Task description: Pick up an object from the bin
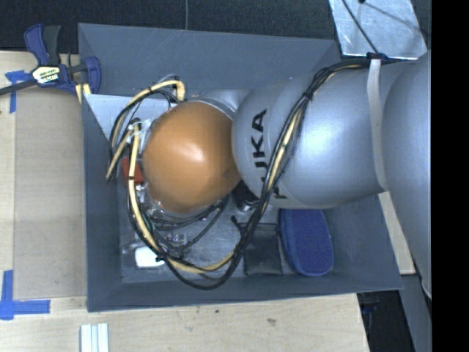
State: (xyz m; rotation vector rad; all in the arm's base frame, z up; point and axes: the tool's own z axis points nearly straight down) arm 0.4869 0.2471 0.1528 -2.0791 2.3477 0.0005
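**Operator:** State the position of the arm.

**Technician:** The arm point(330, 145) enters from the right and reaches down into the grey bin point(220, 50). Its wrist carries an orange cover point(189, 156), which stands over the left half of the bin floor. Yellow and black cables point(198, 273) loop around the cover and run back along the arm.

**Operator:** State the condition of the gripper.

**Technician:** The gripper point(167, 224) sits low, directly under the orange cover, near the front left part of the floor. Whether it is open or closed cannot be told. No thing can be confirmed in its hold.

**Operator:** List the things nearest to the gripper.

**Technician:** A small white piece point(149, 257) lies on the floor just in front of the gripper, close to the front left corner. A red piece point(132, 167) shows at the left edge of the cover, partly hidden by it. Which of these the gripper is over cannot be told.

**Operator:** List the other contents.

**Technician:** A blue oval thing point(308, 242) with a textured top lies at the front right of the floor. A dark flat block point(262, 257) lies just beside it on its left, between it and the gripper.
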